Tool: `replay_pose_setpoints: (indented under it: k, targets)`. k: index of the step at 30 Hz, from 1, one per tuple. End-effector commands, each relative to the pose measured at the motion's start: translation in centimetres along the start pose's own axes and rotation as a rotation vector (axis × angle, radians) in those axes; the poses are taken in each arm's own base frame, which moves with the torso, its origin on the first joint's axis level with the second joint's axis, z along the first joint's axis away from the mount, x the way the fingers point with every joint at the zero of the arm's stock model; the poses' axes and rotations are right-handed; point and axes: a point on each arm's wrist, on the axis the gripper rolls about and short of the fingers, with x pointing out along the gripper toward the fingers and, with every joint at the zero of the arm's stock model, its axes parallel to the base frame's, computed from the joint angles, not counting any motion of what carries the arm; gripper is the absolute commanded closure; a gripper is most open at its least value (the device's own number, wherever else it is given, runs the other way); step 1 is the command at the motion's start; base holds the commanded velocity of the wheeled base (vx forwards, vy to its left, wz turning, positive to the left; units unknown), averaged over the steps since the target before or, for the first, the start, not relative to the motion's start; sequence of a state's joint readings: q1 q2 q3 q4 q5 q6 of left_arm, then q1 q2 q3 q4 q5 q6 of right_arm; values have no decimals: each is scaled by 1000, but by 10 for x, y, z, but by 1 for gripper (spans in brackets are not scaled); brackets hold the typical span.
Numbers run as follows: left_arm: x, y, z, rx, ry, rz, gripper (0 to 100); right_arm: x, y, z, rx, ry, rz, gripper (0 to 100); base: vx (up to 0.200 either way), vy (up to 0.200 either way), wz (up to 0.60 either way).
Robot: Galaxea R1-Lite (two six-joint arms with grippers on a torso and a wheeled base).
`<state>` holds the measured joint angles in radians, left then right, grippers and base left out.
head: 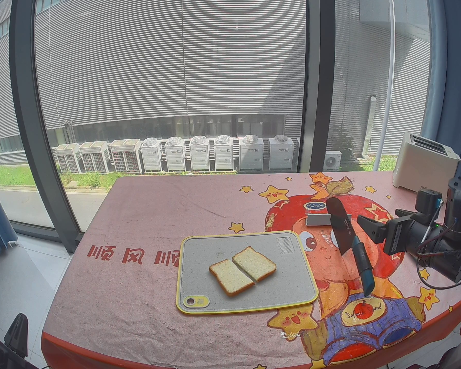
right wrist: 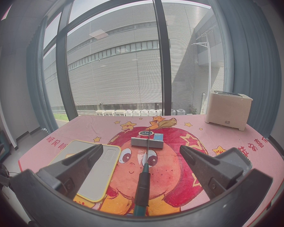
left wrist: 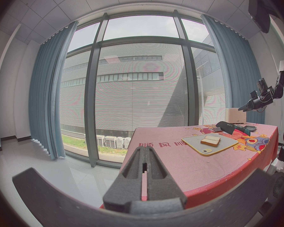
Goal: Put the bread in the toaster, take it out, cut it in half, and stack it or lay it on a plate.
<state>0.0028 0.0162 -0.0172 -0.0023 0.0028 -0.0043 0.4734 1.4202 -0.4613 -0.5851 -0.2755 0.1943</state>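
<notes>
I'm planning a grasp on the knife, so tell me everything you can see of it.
The knife has a broad black blade and a dark teal handle that looks plastic. It stands on edge, blade resting in a small grey holder on the pink tablecloth, handle pointing toward the robot, right of the cutting board. The open right pincer straddles the handle without visibly touching it.

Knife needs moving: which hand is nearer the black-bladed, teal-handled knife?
Right. The open right hand hangs just right of the black-bladed, teal-handled knife; the shut left hand is low off the near-left corner of the pink-clothed table.
</notes>
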Motion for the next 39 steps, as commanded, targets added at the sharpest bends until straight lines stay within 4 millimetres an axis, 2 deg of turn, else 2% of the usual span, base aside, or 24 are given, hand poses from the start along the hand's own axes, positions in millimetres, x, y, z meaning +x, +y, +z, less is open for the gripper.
replay_pose_setpoints:
  k: [1, 6, 13, 18, 39]
  targets:
    - [0, 0, -5, 0, 0, 1, 100, -2, 3, 3, 0, -15, 12, 0, 0, 0, 0]
    - [0, 0, -5, 0, 0, 1, 100, -5, 5, 4, -10, -23, 31, 0, 0, 0, 0]
    - [0, 0, -5, 0, 0, 1, 100, -12, 26, -1, -42, -13, 130, 0, 0, 0, 0]
    - [0, 0, -5, -6, 2, 4, 100, -12, 27, 5, -39, -31, 134, 0, 0, 0, 0]
    - [0, 0, -5, -5, 2, 2, 100, -14, 30, 0, -41, -14, 159, 0, 0, 0, 0]
